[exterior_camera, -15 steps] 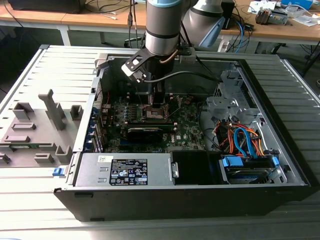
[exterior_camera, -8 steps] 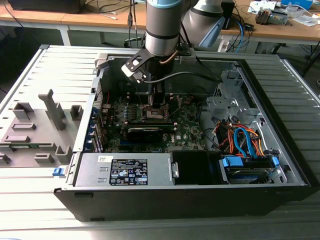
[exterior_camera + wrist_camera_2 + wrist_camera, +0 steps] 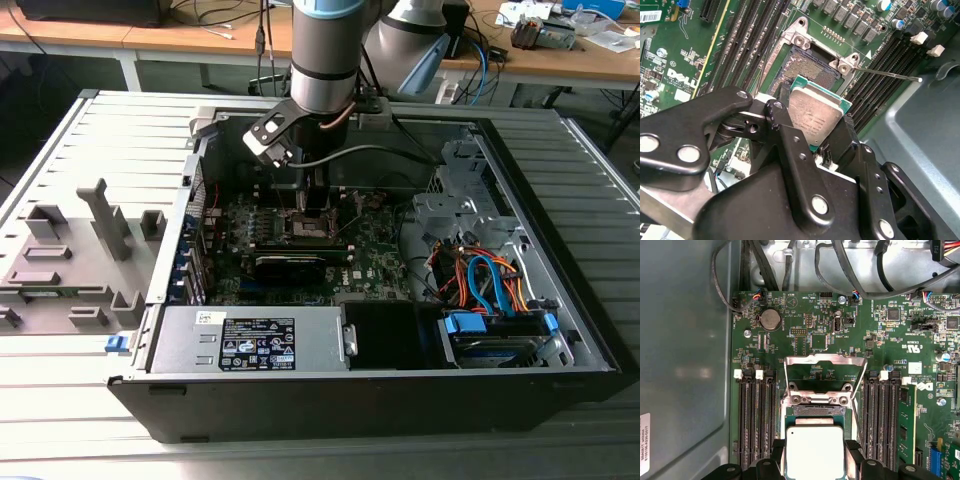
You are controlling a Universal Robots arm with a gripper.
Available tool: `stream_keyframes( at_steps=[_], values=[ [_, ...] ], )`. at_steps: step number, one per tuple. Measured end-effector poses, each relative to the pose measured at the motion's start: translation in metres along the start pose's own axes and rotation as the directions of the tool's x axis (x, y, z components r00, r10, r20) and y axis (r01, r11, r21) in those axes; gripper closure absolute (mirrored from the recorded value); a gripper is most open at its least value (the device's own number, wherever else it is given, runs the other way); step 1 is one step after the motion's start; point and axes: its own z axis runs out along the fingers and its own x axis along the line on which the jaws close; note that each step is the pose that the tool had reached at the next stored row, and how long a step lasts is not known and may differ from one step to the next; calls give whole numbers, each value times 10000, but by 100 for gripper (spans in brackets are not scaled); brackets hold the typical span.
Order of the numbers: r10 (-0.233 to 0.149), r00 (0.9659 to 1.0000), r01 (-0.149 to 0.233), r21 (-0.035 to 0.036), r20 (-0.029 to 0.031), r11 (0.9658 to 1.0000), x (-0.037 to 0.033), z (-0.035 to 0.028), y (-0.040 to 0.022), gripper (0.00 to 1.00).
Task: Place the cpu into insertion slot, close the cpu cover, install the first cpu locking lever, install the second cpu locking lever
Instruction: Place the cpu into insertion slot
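The claw (image 3: pixel 813 126) pinches the cpu (image 3: pixel 815 106) by its sides, just above the open insertion slot (image 3: pixel 807 67), not set down in it yet. The cpu cover (image 3: pixel 825 359) stands flipped up. A thin locking lever (image 3: pixel 890 75) sticks out loose. All four steps seem left to do

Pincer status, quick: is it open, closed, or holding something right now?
Pincer: closed on the cpu, holding it by its edges over the open socket; the cpu is not seated yet.
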Motion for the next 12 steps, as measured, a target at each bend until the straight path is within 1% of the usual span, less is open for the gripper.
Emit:
stream_keyframes(
  at_steps=[12],
  values=[
    [0, 10000, 0, 0, 0, 10000, 0, 21, 0, 45]
  ],
)
